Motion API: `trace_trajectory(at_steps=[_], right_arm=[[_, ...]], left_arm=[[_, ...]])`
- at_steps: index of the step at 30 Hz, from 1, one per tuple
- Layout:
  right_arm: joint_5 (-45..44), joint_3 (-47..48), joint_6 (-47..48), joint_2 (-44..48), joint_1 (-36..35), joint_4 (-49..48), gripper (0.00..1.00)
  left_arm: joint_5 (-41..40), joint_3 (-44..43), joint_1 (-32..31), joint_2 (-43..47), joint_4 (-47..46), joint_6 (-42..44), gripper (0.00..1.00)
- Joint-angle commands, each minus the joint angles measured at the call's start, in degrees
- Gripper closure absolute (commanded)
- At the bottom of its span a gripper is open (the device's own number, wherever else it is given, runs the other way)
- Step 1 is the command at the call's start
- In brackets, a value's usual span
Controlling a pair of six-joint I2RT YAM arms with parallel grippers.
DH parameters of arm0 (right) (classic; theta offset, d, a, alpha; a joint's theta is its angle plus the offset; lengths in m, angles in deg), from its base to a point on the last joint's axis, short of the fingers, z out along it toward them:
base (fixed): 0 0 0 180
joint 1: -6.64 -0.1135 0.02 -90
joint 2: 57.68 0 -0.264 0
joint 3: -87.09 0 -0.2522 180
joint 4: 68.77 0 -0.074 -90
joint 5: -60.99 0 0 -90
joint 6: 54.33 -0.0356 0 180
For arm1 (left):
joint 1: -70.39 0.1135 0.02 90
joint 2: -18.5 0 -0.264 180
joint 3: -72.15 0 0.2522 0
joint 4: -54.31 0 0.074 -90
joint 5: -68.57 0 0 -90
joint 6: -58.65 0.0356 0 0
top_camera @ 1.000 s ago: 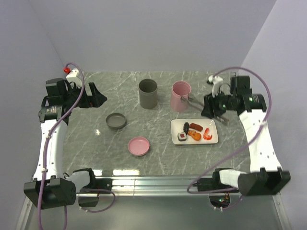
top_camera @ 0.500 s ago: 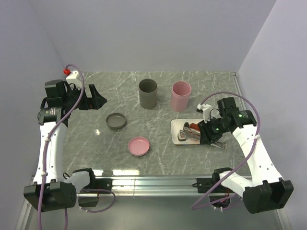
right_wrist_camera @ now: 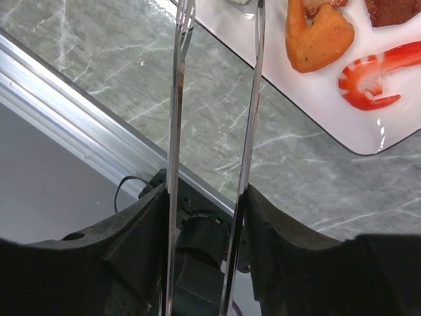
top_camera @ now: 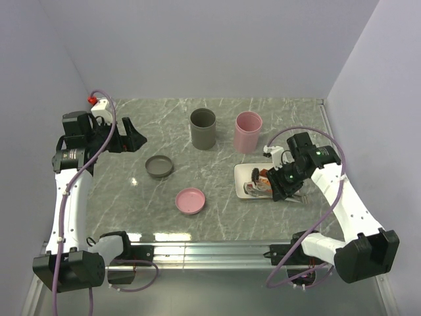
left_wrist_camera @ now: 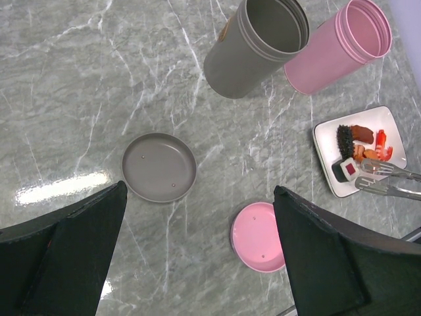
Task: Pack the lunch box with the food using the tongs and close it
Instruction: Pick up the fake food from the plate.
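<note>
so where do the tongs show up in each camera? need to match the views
Top external: tongs right of centre, tips over the white plate.
Left wrist: tongs at the right edge, tips reaching onto the plate.
Right wrist: tongs as two long arms running up the middle, from the bottom to the top edge.
Shared landmark: the white plate, top right in the right wrist view.

Bright even light, glare on table (left_wrist_camera: 52, 187)
</note>
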Motion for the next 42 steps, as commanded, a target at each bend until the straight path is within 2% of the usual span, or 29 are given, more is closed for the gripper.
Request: trace_trajectory(at_steps=[1, 19, 42], right_arm=[[-0.48, 0.38, -0.61, -0.18, -0.32, -0.14, 0.45], [0.31, 1.87, -1.14, -4.84, -0.76, -1.89, 0.41], [0.93, 4.07, -3.42, -9.5, -3.04, -5.32, 0.43]], left_arm=[[-0.28, 0.46, 0.1, 1.29, -1.19, 1.23, 0.01], [-0.28, 0.99, 0.01, 1.29, -1.9, 1.23, 0.01], [-0.27, 1.61, 0.1, 1.2, -2.25, 0.97, 0.01]])
